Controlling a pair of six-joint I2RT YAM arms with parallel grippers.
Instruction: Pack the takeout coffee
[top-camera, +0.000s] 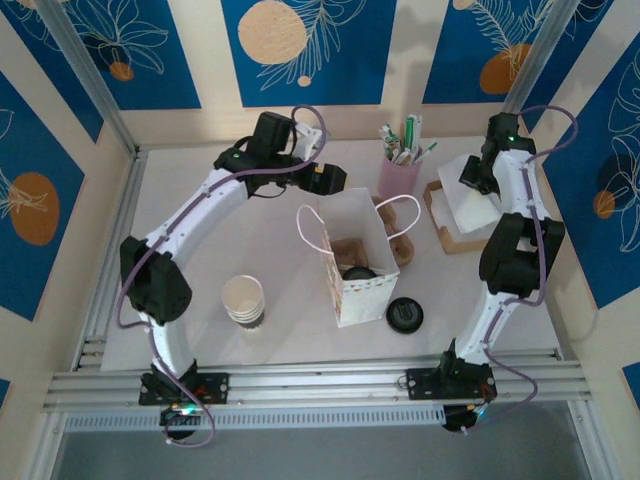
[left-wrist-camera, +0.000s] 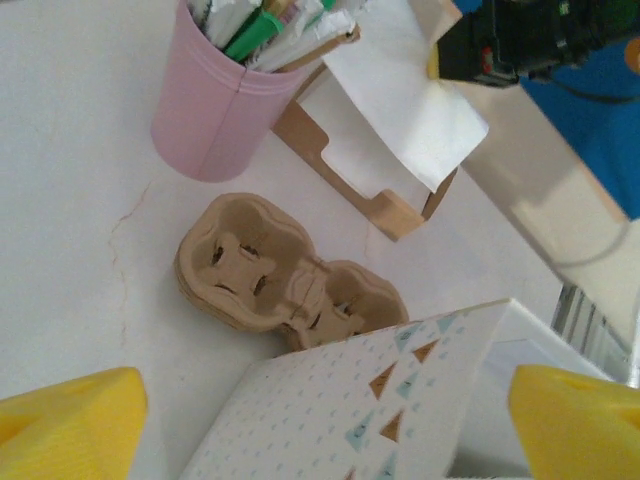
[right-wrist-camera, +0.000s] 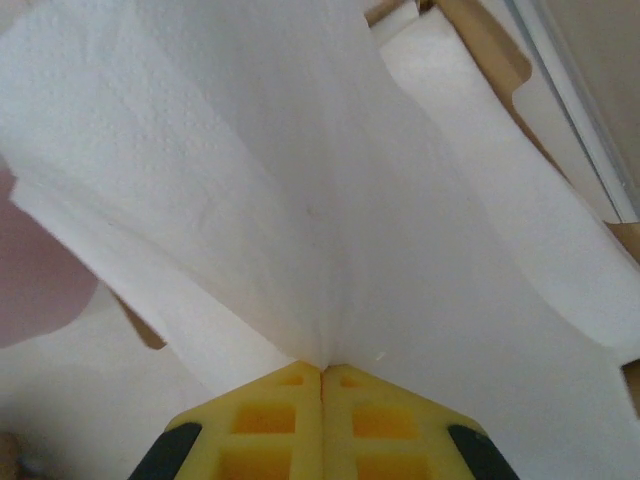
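Takeout coffee (top-camera: 358, 272) sat inside the white paper bag (top-camera: 362, 300) near the middle of the tabletop (top-camera: 270, 240). In the top view only its round black lid was visible, beside brown cardboard within the bag. The cup body was hidden by the bag wall. The bag stood upright, mouth open, both handles up.

Left fingers (top-camera: 330, 180) hovered beyond the bag's far left corner. In the left wrist view the two yellow fingers (left-wrist-camera: 70, 425) were spread wide at the lower corners of the frame and held nothing. The bag's patterned top edge lay between and below them.

Right fingers (top-camera: 473, 178) were at the napkin holder (top-camera: 450, 228), far right on the tabletop. In the right wrist view the fingers (right-wrist-camera: 300, 400) were pressed together, pinching a white napkin (right-wrist-camera: 300, 180). The napkin fanned upward from the pinch point.

Other items noted:
- An empty brown cardboard cup carrier (left-wrist-camera: 270, 270) lay flat just beside the bag, between it and the pink cup (left-wrist-camera: 215, 120).
- The pink cup held stirrers and packets; contents were too blurred to sort.
- A stack of lidless cream cups (top-camera: 243, 298) stood left of the bag, apart from it.
- A loose black lid (top-camera: 404, 315) lay just right of the bag's near corner.
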